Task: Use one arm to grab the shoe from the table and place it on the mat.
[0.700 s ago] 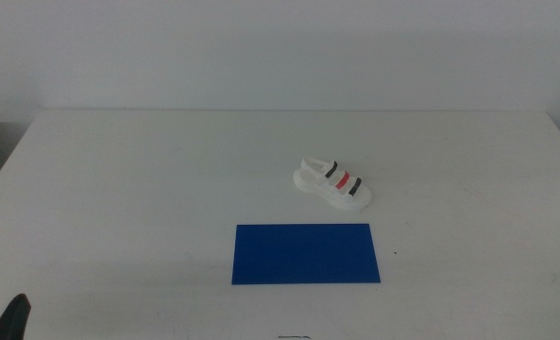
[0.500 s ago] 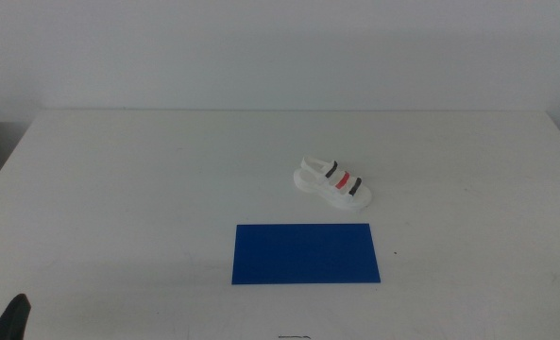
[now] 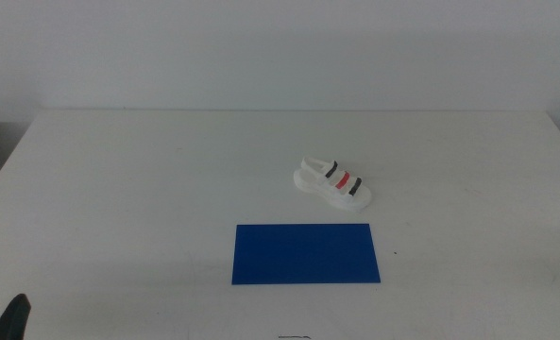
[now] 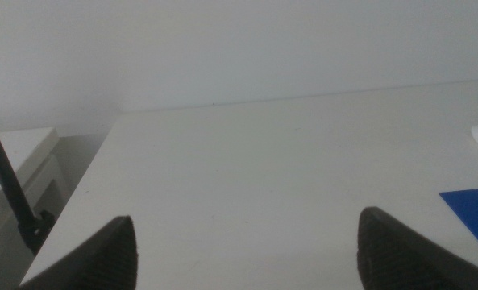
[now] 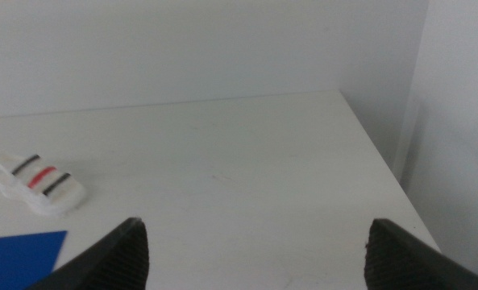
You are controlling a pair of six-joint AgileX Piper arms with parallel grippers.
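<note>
The shoe [image 3: 332, 182], a white sandal with two black straps and a red one between them, lies on the white table [image 3: 147, 189] right of centre. Just in front of it lies the dark blue mat [image 3: 305, 253], with nothing on it. My left gripper [image 4: 245, 221] waits open at the table's near left corner; only a dark tip of it [image 3: 15, 319] shows in the middle view. My right gripper [image 5: 256, 225] is open near the table's right side and is out of the middle view. Its wrist view shows the shoe [image 5: 41, 184] and a corner of the mat [image 5: 21, 256].
The table's left edge [image 4: 85, 177] and right edge [image 5: 384, 161] drop off beside the grippers. A black pole stands off the left side. A plain white wall stands behind the table.
</note>
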